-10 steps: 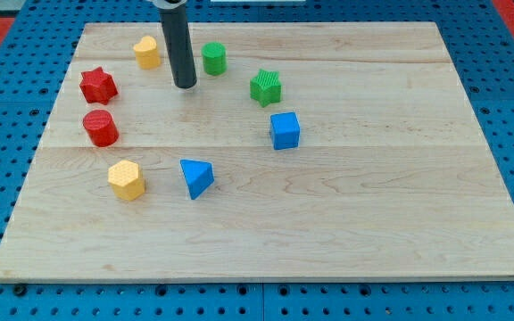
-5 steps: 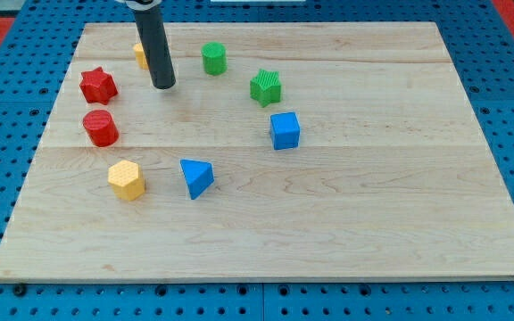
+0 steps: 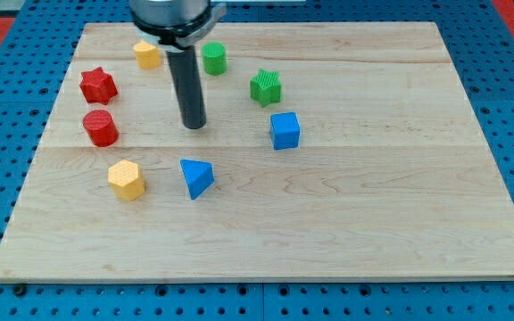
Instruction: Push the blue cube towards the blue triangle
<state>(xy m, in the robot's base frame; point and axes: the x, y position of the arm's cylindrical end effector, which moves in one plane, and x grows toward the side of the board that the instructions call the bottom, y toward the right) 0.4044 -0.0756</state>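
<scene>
The blue cube [image 3: 285, 130] sits on the wooden board [image 3: 346, 223] right of the middle. The blue triangle [image 3: 195, 176] lies lower and to the left of it, about a hundred pixels away. My tip [image 3: 194, 126] rests on the board to the left of the blue cube, at about its height, and above the blue triangle. It touches no block.
A green cylinder [image 3: 213, 58] and a green star [image 3: 265, 87] lie above the blue cube. A yellow heart [image 3: 147, 54] is at the top left. A red star [image 3: 98, 86], a red cylinder [image 3: 101, 128] and a yellow hexagon [image 3: 127, 179] line the left side.
My tip first moved left along the top of the board, then came down and to the right toward the middle. No block has moved.
</scene>
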